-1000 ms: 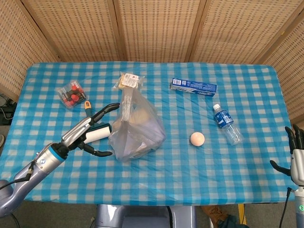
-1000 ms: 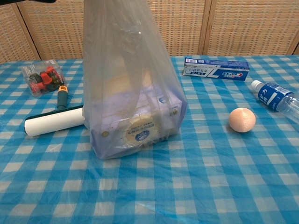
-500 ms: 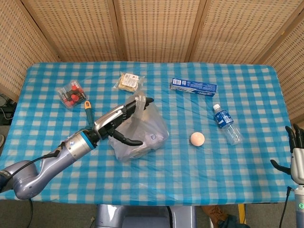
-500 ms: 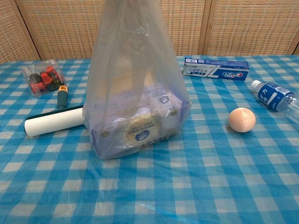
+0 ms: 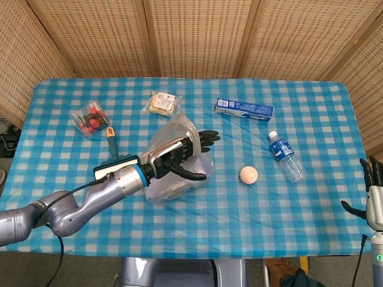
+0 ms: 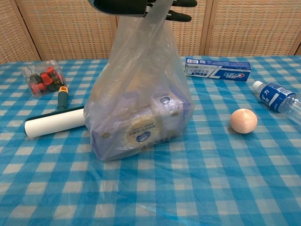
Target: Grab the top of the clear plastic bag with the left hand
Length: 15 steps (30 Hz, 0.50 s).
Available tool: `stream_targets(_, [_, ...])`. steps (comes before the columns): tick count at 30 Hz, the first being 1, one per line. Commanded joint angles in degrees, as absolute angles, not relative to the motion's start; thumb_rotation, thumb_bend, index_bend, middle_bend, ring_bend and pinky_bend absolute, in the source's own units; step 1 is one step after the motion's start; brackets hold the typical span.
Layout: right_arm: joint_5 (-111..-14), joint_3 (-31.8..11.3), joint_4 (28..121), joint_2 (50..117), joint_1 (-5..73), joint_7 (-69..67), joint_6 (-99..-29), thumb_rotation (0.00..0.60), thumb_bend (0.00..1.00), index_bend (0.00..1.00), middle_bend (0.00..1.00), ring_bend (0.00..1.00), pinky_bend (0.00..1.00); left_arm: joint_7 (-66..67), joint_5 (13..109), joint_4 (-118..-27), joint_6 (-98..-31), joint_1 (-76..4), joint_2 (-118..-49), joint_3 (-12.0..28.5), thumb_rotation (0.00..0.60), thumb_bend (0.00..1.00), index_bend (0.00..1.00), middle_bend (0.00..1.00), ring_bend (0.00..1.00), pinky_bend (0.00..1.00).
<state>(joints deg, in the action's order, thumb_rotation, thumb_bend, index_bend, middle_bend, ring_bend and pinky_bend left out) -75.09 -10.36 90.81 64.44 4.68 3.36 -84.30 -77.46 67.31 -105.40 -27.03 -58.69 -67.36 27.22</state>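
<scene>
The clear plastic bag (image 5: 173, 179) (image 6: 141, 94) stands on the checked table with a pale purple box (image 6: 141, 129) inside it. Its narrowed top rises to the upper edge of the chest view. My left hand (image 5: 182, 154) (image 6: 136, 5) is right at that top. The plastic runs across the palm, and the dark fingers (image 6: 181, 16) stick out past it to the right, spread apart. No closed grip shows. My right hand (image 5: 374, 194) hangs off the table's right front corner, fingers apart and holding nothing.
A white lint roller (image 5: 116, 166) (image 6: 54, 121) lies left of the bag. A toothpaste box (image 5: 244, 109) (image 6: 217, 69), water bottle (image 5: 285, 156) (image 6: 277, 98) and peach ball (image 5: 248, 174) (image 6: 243, 120) lie to the right. A snack packet (image 5: 162, 102) and a red-and-black pack (image 5: 90, 118) lie behind.
My left hand has swept from beside the lint roller rightward to the bag's top. The top of the bag has leaned to the right with it. The right hand is unmoved.
</scene>
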Motion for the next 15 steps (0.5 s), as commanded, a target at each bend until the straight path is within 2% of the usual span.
stream_targets(1, [-75.0, -10.37, 90.79, 64.36, 4.73, 3.23, -84.15, 0.6, 0.0, 0.0, 0.0, 0.0, 0.0, -77.08, 66.42, -104.28, -26.3, -59.22, -69.03, 27.95, 0.6, 0.0, 0.2, 0.22, 0.13, 0.06])
stream_targets(2, [-74.99, -10.37, 90.76, 64.35, 4.75, 3.2, -84.09, 0.6, 0.0, 0.0, 0.0, 0.0, 0.0, -76.9, 65.98, -104.0, -26.21, -59.36, -69.49, 28.19, 0.6, 0.0, 0.24, 0.28, 0.17, 0.09])
stream_targets(4, [-75.0, -10.36, 90.72, 64.31, 4.8, 3.16, -84.01, 0.6, 0.0, 0.0, 0.0, 0.0, 0.0, -76.49, 65.16, -103.64, -26.4, -59.51, -70.35, 28.56, 0.6, 0.0, 0.43, 0.49, 0.33, 0.23])
stream_targets(5, [-74.95, -10.37, 90.71, 64.3, 4.8, 3.1, -83.97, 0.6, 0.0, 0.0, 0.0, 0.0, 0.0, -76.07, 64.55, -103.42, -26.7, -59.57, -70.87, 28.72, 0.6, 0.0, 0.51, 0.56, 0.4, 0.29])
stream_targets(7, [-74.82, -10.4, 90.65, 64.26, 4.84, 2.99, -83.84, 0.6, 0.0, 0.0, 0.0, 0.0, 0.0, -74.76, 62.63, -103.0, -27.74, -59.76, -71.91, 28.93, 0.6, 0.0, 0.72, 0.73, 0.57, 0.49])
stream_targets(10, [-74.64, -10.41, 90.61, 64.16, 4.88, 2.66, -83.58, 0.6, 0.0, 0.0, 0.0, 0.0, 0.0, -71.86, 58.16, -103.02, -31.19, -59.87, -73.42, 29.29, 0.6, 0.02, 0.93, 0.88, 0.74, 0.74])
stream_targets(11, [-74.63, -10.42, 90.59, 64.14, 4.89, 2.58, -83.54, 0.6, 0.0, 0.0, 0.0, 0.0, 0.0, -70.56, 56.93, -103.26, -32.41, -59.85, -73.74, 29.29, 0.6, 0.06, 0.96, 0.91, 0.77, 0.79])
stream_targets(12, [-74.62, -10.42, 90.58, 64.12, 4.91, 2.49, -83.49, 0.6, 0.0, 0.0, 0.0, 0.0, 0.0, -68.73, 55.59, -103.64, -34.08, -59.75, -74.06, 29.29, 0.6, 0.17, 0.99, 0.94, 0.81, 0.86])
stream_targets(13, [-74.59, -10.41, 90.57, 64.1, 4.93, 2.38, -83.41, 0.6, 0.0, 0.0, 0.0, 0.0, 0.0, -67.04, 54.23, -104.0, -35.97, -59.46, -74.3, 29.41, 0.6, 0.32, 1.0, 0.97, 0.84, 0.92])
stream_targets(15, [-74.54, -10.43, 90.56, 64.08, 4.97, 2.39, -83.36, 0.6, 0.0, 0.0, 0.0, 0.0, 0.0, -64.84, 52.44, -104.83, -38.44, -58.97, -74.52, 29.72, 0.6, 0.55, 1.0, 0.99, 0.88, 0.99])
